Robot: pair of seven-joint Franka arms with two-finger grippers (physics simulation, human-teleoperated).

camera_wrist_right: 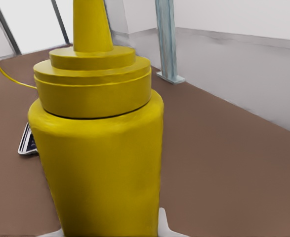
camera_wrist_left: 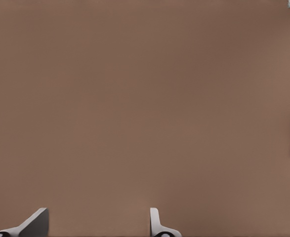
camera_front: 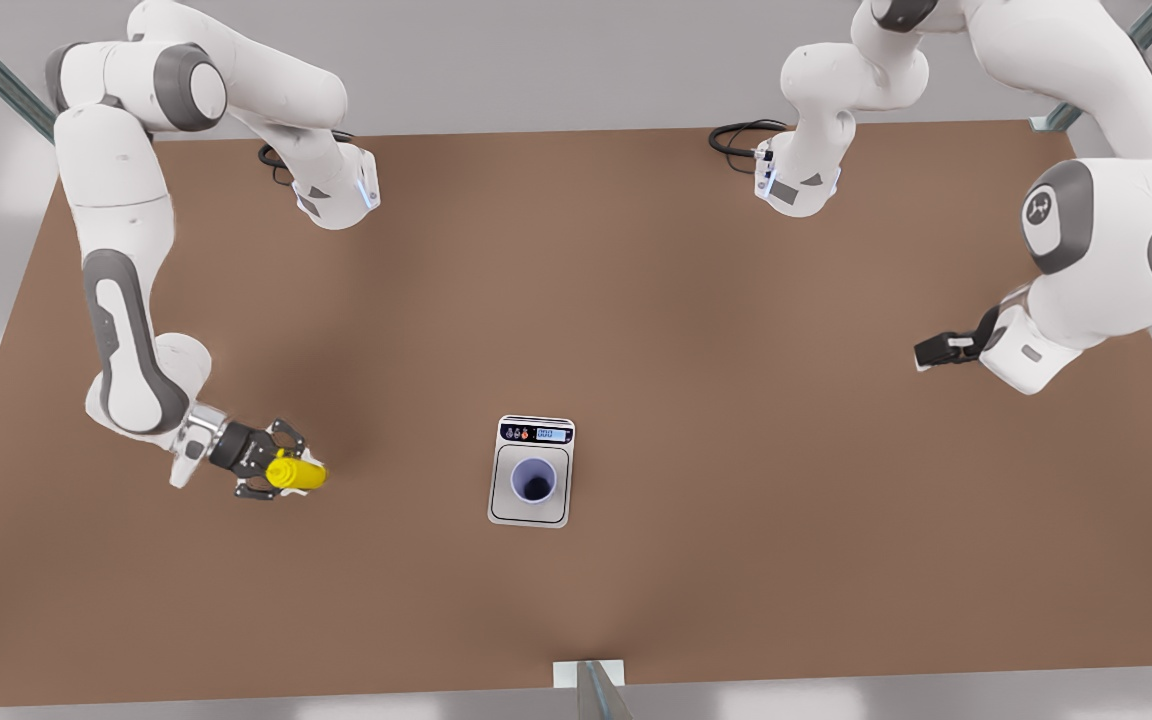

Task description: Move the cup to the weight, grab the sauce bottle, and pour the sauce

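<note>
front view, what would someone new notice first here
The bright yellow sauce bottle stands out most, clamped in the right gripper low over the brown table at the front view's left. Next comes the lavender cup sitting on the plate of the silver weight near the table's middle. The left gripper waits open at the front view's right, holding nothing.

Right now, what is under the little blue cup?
The cup stands upright on the scale, on its square plate. The patch of plate beneath the cup's base is covered. The display strip stays visible beside it.
</note>
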